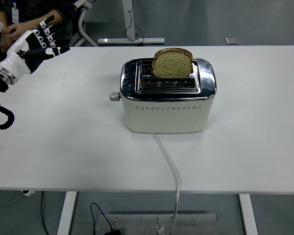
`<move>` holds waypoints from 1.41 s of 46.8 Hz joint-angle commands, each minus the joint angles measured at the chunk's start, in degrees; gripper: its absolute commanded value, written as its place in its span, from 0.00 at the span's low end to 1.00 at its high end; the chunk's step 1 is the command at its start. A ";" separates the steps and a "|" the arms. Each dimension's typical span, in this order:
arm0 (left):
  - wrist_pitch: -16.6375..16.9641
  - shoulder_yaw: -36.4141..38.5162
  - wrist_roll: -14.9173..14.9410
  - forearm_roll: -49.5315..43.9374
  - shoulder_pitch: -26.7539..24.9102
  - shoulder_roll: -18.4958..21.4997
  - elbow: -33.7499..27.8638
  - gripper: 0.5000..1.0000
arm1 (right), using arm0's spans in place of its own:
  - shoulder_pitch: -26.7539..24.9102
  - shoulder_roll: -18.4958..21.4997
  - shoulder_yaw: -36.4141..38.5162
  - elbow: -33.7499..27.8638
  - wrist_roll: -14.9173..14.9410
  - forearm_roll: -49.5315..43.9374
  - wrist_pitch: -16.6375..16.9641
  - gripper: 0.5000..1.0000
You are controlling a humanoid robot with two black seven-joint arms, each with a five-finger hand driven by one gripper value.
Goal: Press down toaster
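A cream and chrome toaster (167, 100) stands in the middle of the white table (63, 137). A slice of brown bread (172, 62) sticks up out of its far slot. The lever knob (114, 97) juts from the toaster's left end, about halfway up. My left hand (36, 45) hovers at the far left of the table, fingers spread and holding nothing, well away from the knob. The right arm does not show.
A white power cord (169, 164) runs from the toaster's front over the table's near edge to the floor. A seated person (19, 22) shows at the top left, behind my left hand.
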 commanded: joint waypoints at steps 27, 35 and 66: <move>-0.46 0.99 0.00 24.65 3.17 8.34 -15.68 1.00 | 0.00 0.00 0.00 -0.06 0.00 0.00 0.00 1.00; -0.46 1.87 -0.09 30.36 3.17 10.53 -19.12 1.00 | 0.00 0.00 0.00 -0.06 0.00 0.00 0.00 1.00; -0.38 3.54 -0.36 45.40 4.23 12.64 -27.46 1.00 | 0.00 0.00 0.00 -0.06 0.00 0.00 0.00 1.00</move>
